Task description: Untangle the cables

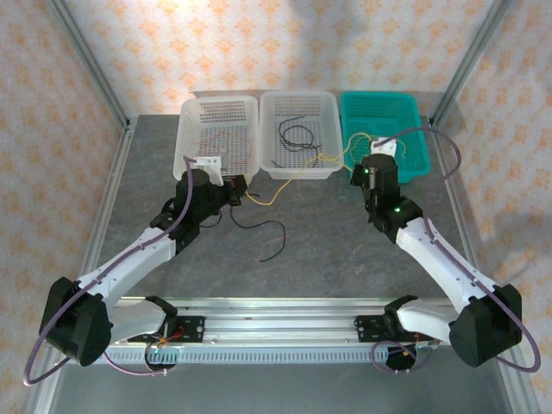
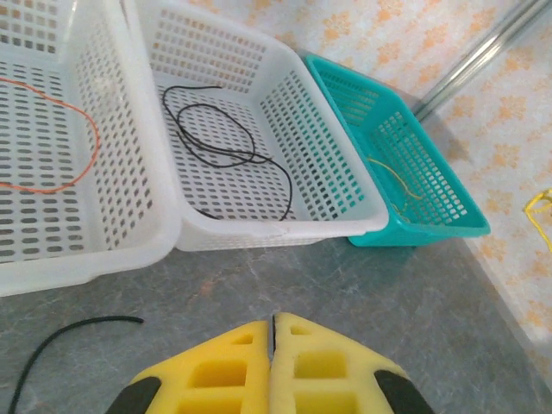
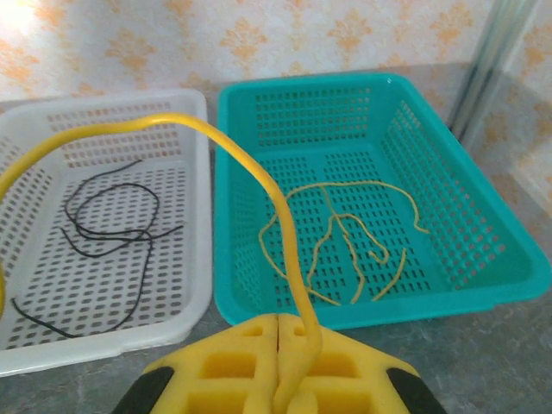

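A thin black cable (image 2: 226, 155) lay in loose overlapping loops on the floor of the middle white basket (image 2: 285, 231), nearer its left wall; an orange-red cable (image 2: 90, 142) curved in an open loop in the left white basket (image 2: 129, 224); several short yellow cables (image 3: 345, 228) sprawled, crossing one another, mid-floor in the teal basket (image 3: 362, 302); a long yellow cable (image 3: 226, 142) was pinched in the right gripper (image 3: 278, 321) and arched up and leftward past the middle basket's near edge; a second black cable (image 1: 281, 231) curled on the table (image 1: 345, 259), near its centre.
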`<state>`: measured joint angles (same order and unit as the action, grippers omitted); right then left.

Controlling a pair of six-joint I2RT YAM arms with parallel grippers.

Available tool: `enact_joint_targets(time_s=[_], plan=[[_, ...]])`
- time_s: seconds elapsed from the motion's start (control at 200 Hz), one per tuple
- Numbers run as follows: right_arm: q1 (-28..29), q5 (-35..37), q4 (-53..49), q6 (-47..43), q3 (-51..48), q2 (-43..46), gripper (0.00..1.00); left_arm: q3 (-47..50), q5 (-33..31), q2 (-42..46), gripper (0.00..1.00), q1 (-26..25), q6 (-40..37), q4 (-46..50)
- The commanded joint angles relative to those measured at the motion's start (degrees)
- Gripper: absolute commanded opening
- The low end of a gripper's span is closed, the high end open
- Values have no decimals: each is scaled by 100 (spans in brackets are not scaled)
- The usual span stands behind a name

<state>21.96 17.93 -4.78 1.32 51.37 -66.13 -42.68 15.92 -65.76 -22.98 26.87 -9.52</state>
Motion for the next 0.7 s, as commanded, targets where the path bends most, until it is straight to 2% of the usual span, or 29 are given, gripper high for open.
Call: enact_joint_targets(time_s=[0.0, 0.16, 0.225, 0.265, 0.411, 0.551, 0.691], plan=[[-168, 454, -378, 255, 180, -119, 0, 128, -298, 204, 0, 151, -94, 245], [-288, 423, -561, 439, 171, -302, 0, 179, -466, 363, 0, 296, -106, 423], [-296, 242, -605, 452, 180, -348, 0, 222, -331, 416, 0, 361, -110, 381], [-297, -164, -515, 333, 136, -304, 0, 240, -122, 424, 0, 375, -129, 291], [-280, -2327, 139, -199, -262, 185, 0, 312, 985, 197, 0, 369, -174, -129], [-210, -3220, 303, -483, -371, 352, 0, 383, 1207, 38, 0, 364, -152, -289], [58, -3198, 76, -820, -266, 197, 0, 233, 1235, 13, 29, 365, -127, -394]])
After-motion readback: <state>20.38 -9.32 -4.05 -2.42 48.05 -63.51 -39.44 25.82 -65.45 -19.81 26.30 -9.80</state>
